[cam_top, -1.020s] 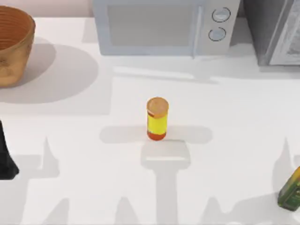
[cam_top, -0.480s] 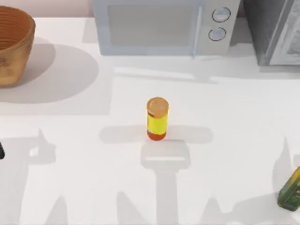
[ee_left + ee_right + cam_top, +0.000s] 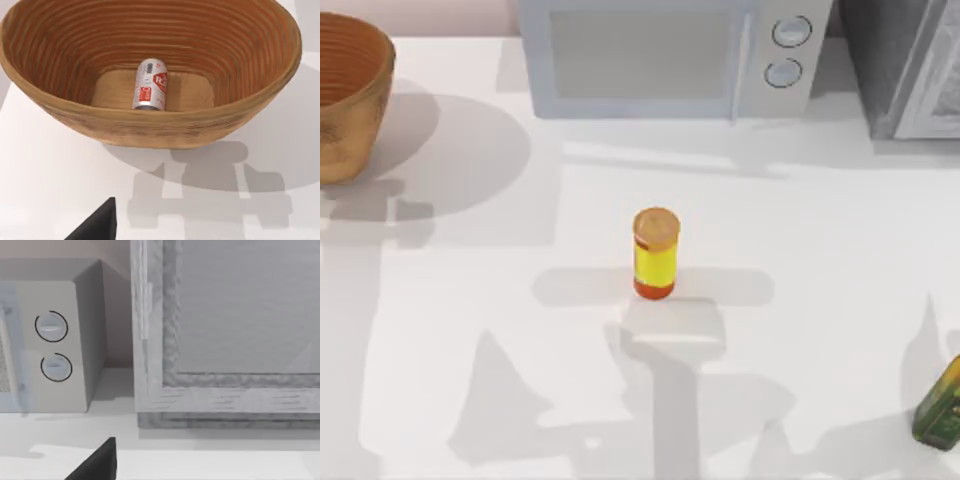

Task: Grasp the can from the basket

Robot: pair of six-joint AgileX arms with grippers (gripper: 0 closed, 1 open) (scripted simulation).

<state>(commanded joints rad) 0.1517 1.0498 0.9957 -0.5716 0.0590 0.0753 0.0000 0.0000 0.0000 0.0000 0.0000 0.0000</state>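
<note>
Approach step, by the look of it: can (image 3: 150, 83) lying on its side on the floor of the basket (image 3: 150, 125) at the table's far left; left gripper's spread cannot be told; next, descending over the rim and closing across the can.

L end effector (image 3: 95, 225) above table, R (image 3: 95, 462) likewise.
</note>
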